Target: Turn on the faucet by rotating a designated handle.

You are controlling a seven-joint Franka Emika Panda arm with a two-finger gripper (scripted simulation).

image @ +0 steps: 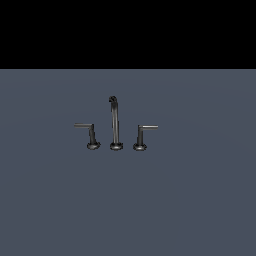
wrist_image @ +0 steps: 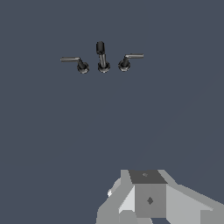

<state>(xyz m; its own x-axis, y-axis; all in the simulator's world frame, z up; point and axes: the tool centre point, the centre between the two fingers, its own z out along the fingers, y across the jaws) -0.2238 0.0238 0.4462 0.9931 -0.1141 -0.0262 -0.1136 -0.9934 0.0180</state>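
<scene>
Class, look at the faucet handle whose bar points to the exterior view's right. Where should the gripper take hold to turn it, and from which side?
Probably grip the thin grey bar of the handle near its free end, coming from above. The bar juts level from an upright post, and the tall spout stands beside the post.

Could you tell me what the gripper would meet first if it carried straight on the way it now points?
Probably nothing soon: the grey gripper is far from the small dark metal faucet, with only bare grey-blue floor between. Where its line lands is unclear; depth is hard to judge.
</scene>
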